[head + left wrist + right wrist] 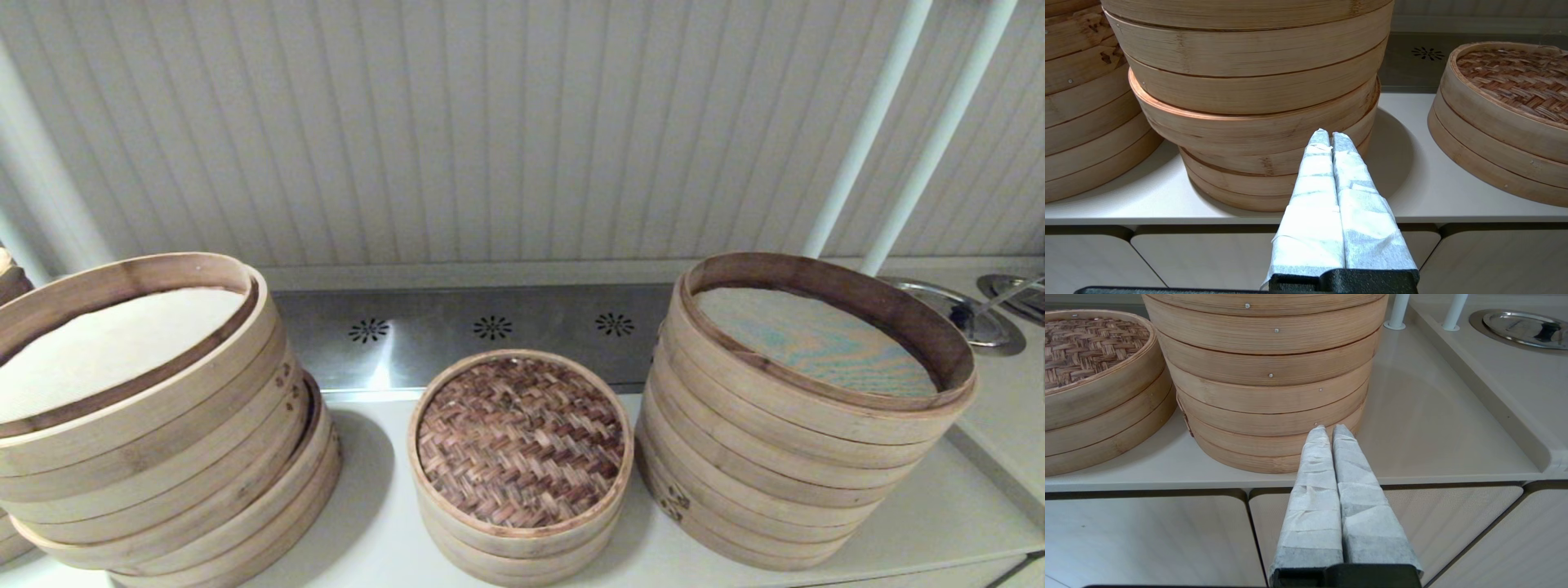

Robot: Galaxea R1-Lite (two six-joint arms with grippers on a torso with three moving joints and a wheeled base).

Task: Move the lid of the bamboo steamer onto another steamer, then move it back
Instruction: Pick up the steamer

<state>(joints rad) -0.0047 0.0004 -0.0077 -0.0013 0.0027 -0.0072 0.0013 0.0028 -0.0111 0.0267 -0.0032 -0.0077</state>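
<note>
Head view first: we see four groups of bamboo steamers, one cut off at the far left edge, on a pale counter (939,514), ahead of both our grippers. We count one wide leaning stack (147,425) on our left, one tall stack (800,441) on our right, and one small steamer (518,543) between them. We also count two white poles (865,131) rising behind the tall stack, and three flower-shaped vent patterns in the steel strip (490,327) at the back.

The bamboo steamer lid (521,441) sits on the small steamer in the middle. Its top is a dark brown herringbone weave, set inside a pale, smooth rim band, and it lies flat. Below it we make out two tiers. The top trays of both big stacks are uncovered and show whitish liners.

Our left gripper (1329,136) hangs in front of the counter edge, level with the bottom tiers of the leaning stack, with the lid off to its right. Its two paper-wrapped fingers (1312,196) are pressed together with nothing between them, touching nothing.

Our right gripper (1329,430) hangs the same way before the tall stack's lowest tiers, with the lid to its left. Its wrapped fingers (1314,490) are also closed flat against each other, empty, clear of the bamboo. A steel basin (1523,326) lies far to its right.
</note>
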